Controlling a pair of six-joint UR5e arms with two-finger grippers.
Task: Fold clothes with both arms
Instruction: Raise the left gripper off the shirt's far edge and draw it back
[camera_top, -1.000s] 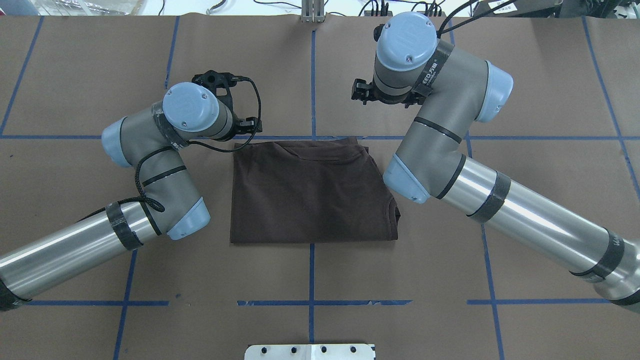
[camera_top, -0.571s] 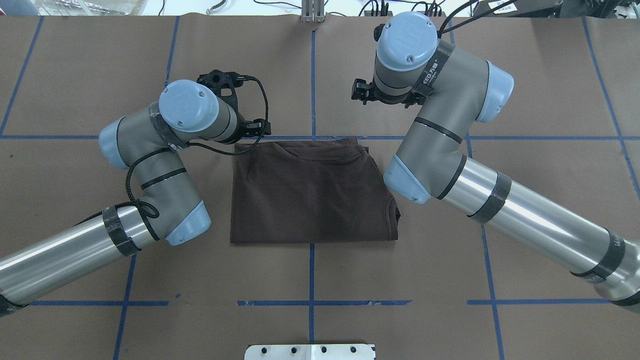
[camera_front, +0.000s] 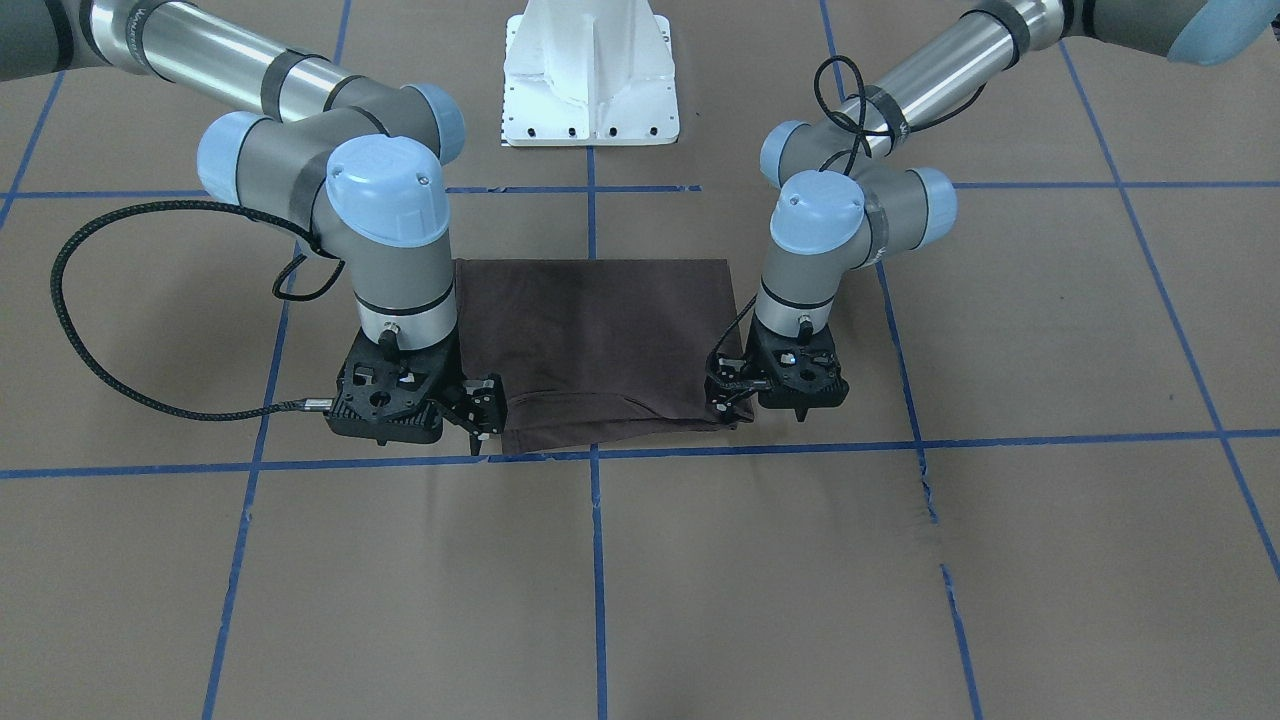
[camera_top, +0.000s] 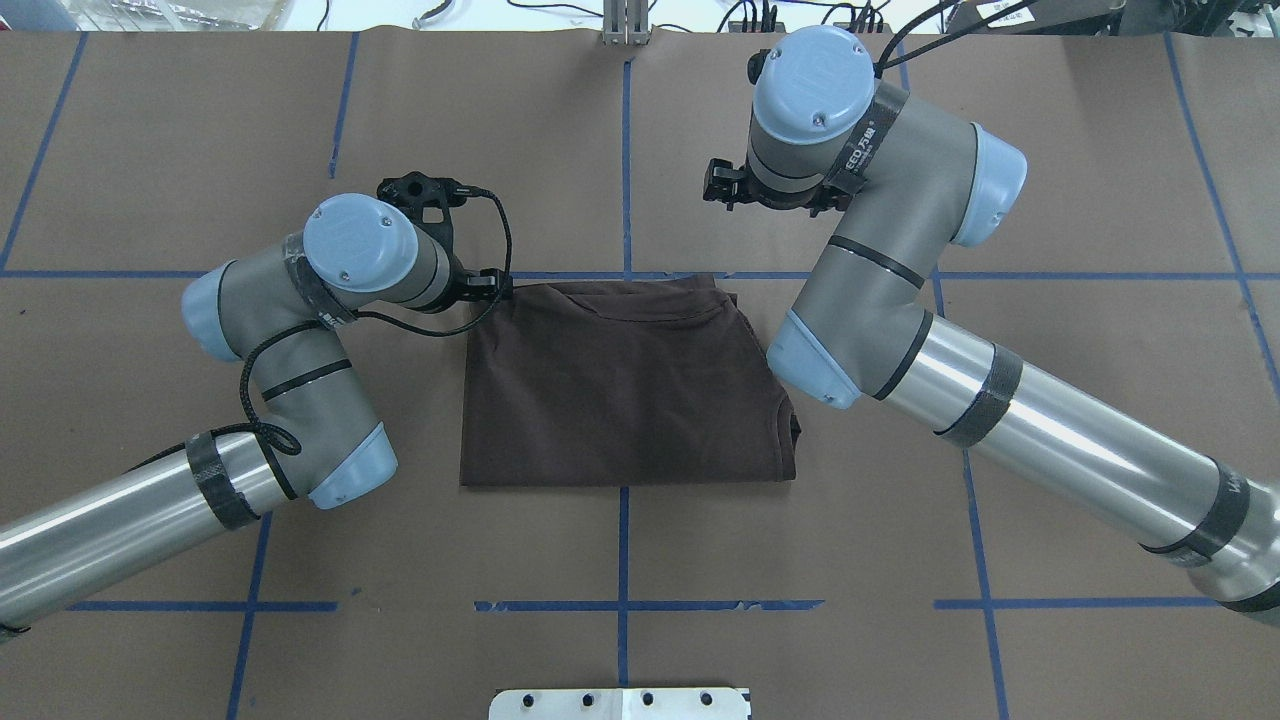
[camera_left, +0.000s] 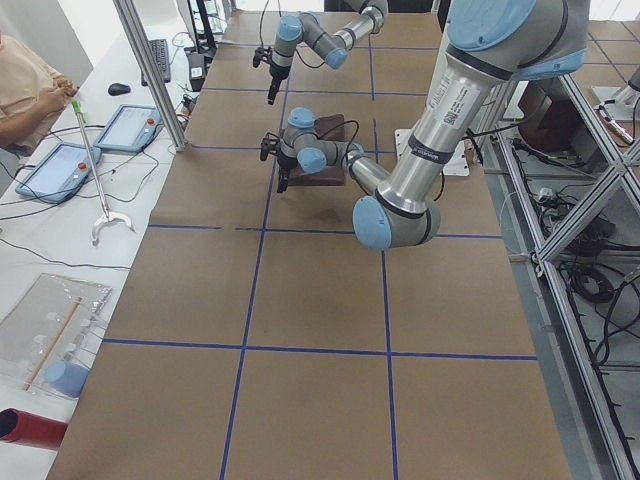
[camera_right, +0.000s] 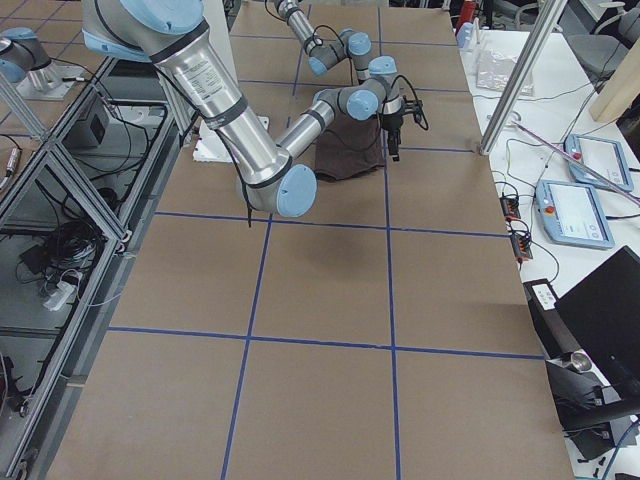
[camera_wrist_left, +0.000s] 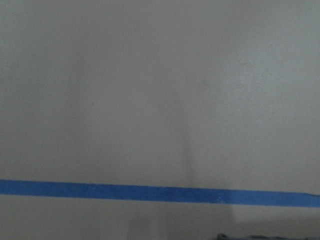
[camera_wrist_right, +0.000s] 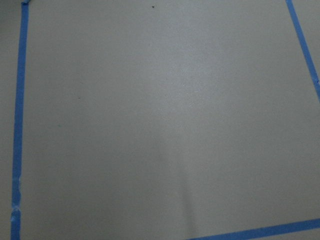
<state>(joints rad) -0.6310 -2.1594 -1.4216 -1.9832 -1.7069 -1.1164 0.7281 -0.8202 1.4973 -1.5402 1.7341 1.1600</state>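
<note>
One folded T-shirt (camera_front: 600, 340), two grippers. Flat on the table (camera_front: 900, 580) between them: left gripper (camera_front: 728, 408) low at its collar-end corner, open and holding nothing; right gripper (camera_front: 478, 428) raised beside the opposite corner, fingers a little apart, gripping nothing.

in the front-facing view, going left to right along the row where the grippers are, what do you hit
right gripper → dark brown T-shirt → left gripper
</note>
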